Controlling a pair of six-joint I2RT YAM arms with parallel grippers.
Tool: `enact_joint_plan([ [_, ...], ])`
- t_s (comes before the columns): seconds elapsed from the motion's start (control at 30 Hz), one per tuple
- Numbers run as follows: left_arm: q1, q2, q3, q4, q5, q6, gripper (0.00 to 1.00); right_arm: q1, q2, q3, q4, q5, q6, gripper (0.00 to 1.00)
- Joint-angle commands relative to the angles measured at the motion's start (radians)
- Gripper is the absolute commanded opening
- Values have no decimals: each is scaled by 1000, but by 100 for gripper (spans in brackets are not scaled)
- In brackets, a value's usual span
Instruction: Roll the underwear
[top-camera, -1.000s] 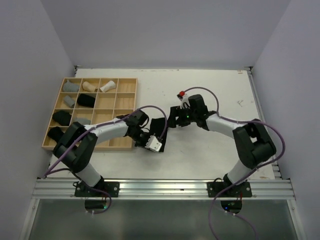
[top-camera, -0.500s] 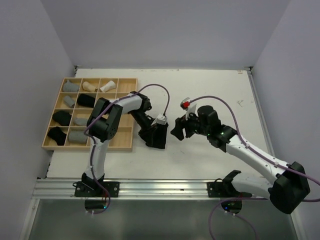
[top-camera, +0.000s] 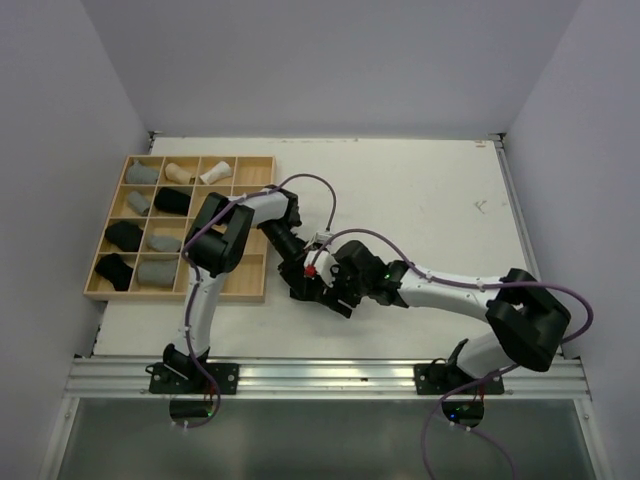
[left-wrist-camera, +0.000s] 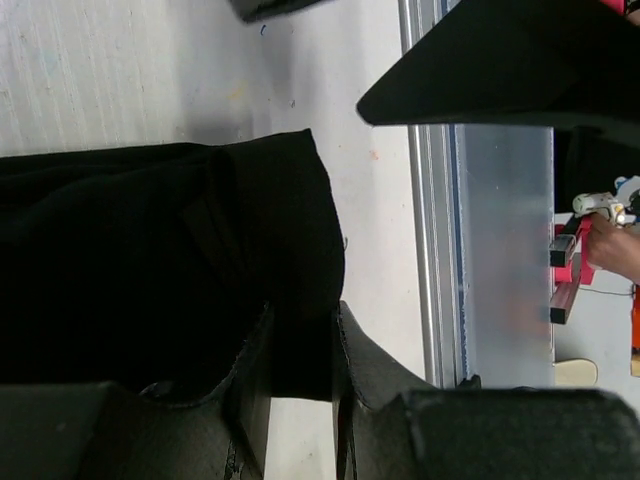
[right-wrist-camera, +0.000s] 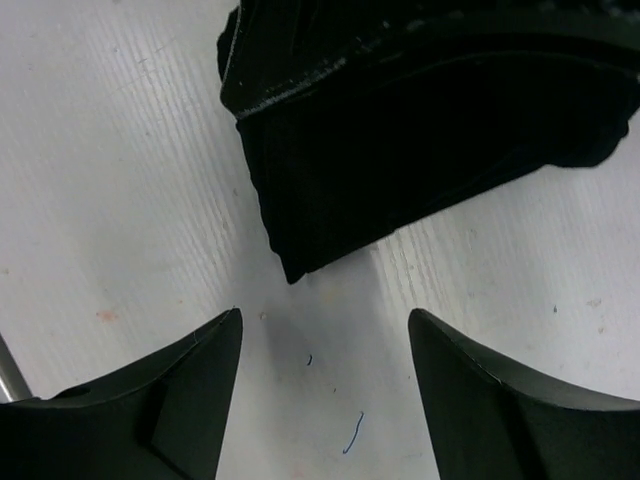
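While the left gripper pinches the limp underwear at its edge, I think, the right gripper hangs open over a corner worth taking.

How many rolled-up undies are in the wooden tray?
9 rolls. Far row: grey, beige, white. Second row: grey, black. Third: black, grey. Nearest: black, grey. The left arm covers some compartments, so more may be hidden.

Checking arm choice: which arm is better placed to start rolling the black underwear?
Left. The left gripper pinches the black underwear at its edge; the right gripper hangs open above a corner.
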Motion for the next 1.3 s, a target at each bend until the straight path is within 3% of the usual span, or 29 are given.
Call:
enact_joint_plan([
  [0.0,-6,79,-16,126,-183,25,6,20,35,78,84,7,-144,72],
  [0.2,-6,82,-14,129,-184,22,8,35,109,107,123,-50,-155,72],
  [0.4,-6,77,-14,160,-188,5,10,52,228,104,175,-61,-137,66],
  [0.63,1,44,-25,197,-162,-1,13,63,264,101,161,-96,-94,21],
  [0.7,17,18,-19,212,-129,-18,16,64,251,95,150,-115,-77,13],
  [0.77,32,-1,-5,208,-102,-33,27,63,239,90,135,-151,-54,6],
  [0.83,61,-44,24,199,-45,-44,32,63,233,82,117,-191,-16,1],
  [1.1,216,-226,263,123,55,-107,40,14,326,102,121,-309,138,0],
  [1.27,366,-327,317,215,122,-197,45,-78,406,138,121,-389,280,0],
])
